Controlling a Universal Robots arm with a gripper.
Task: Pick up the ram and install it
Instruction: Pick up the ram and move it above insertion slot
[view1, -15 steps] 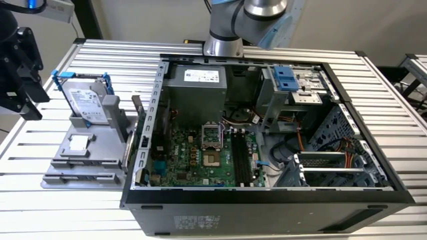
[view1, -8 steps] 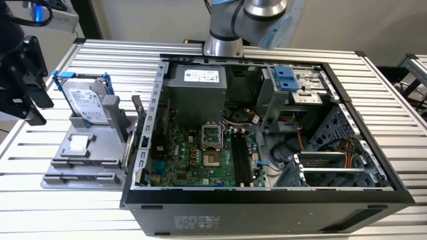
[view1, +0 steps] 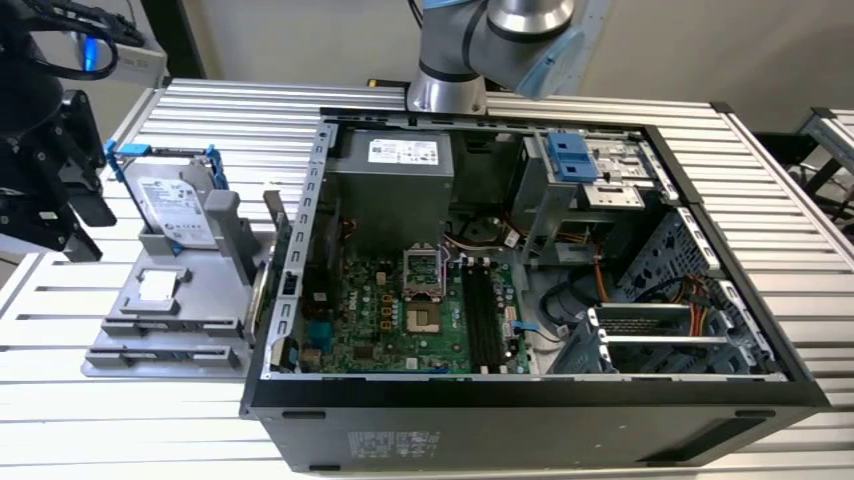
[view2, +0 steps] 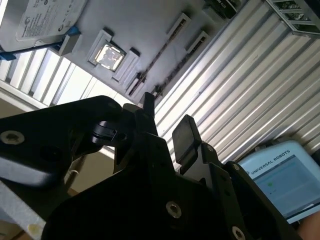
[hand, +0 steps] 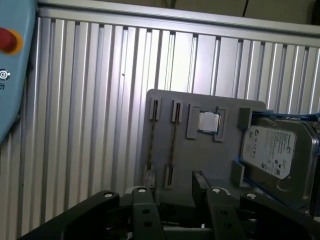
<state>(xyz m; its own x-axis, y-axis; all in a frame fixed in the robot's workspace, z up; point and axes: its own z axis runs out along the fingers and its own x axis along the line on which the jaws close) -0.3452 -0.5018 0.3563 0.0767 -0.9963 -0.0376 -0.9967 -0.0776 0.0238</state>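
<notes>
Two ram sticks stand on edge in the slots of a grey fixture plate (hand: 200, 155): one ram stick (hand: 152, 142) and a second ram stick (hand: 172, 145) beside it. In the second wrist view the ram (view2: 152, 60) shows as thin dark lines. In the exterior view the ram (view1: 160, 325) is at the plate's near end. My gripper (hand: 172, 200) is open, apart from the plate, with nothing between its black fingers (view2: 185, 137). In the exterior view the gripper (view1: 78, 200) hangs off the plate's left side. The motherboard's black slots (view1: 481, 320) lie inside the open case.
A hard drive in a blue bracket (view1: 174, 208) and a square chip (view1: 158, 285) share the fixture plate. The open computer case (view1: 534, 400) sits on the slatted aluminium table (hand: 90, 100), with drive cages (view1: 587, 165) and cables inside. A pale blue pendant (hand: 12, 60) lies nearby.
</notes>
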